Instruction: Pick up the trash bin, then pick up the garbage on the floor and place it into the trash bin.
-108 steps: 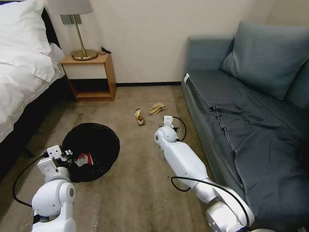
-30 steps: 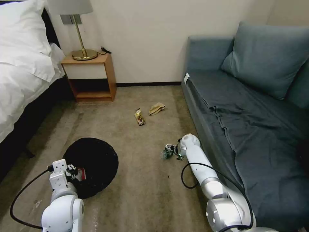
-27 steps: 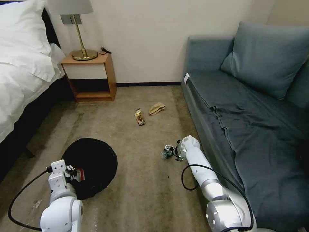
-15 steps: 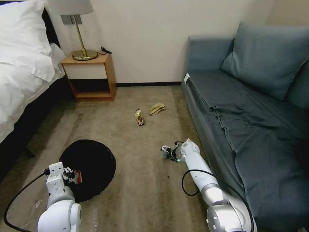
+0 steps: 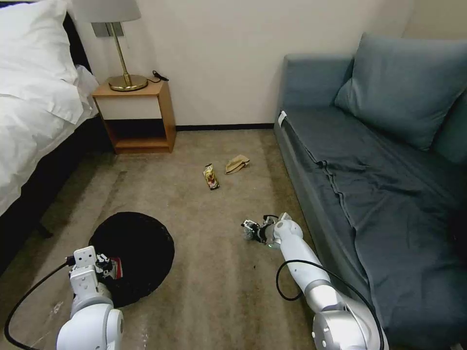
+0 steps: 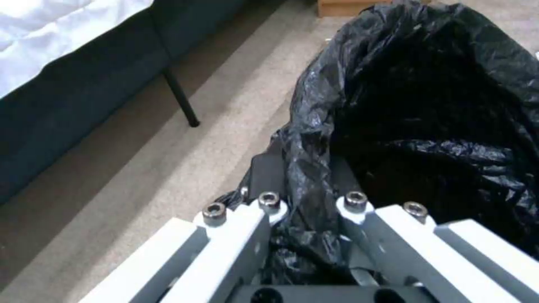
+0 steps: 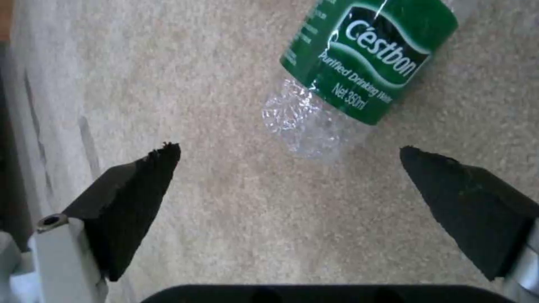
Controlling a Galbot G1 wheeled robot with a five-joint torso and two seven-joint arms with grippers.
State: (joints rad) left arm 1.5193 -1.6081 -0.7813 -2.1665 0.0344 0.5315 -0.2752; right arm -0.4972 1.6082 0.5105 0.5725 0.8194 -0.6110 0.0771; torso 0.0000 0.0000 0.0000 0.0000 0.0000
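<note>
Black plastic was clenched in the left pincer, which gripped the near rim of the trash bin, holding it low at the robot's left over the carpet. A red-and-white wrapper showed just inside that rim.

Farther right, the right pincer hung released, jaws spread wide, low over the carpet with the bottle just ahead of the tips and not yet between them. In the head view the right pincer sat near the sofa.

By my judgement the task stood partway: bin picked up, one piece inside, three pieces left on the floor. Counted: one bin, one bottle, one brown-gold snack wrapper and one crumpled tan paper, those last two lying near each other, well beyond the bottle toward the wall.
</note>
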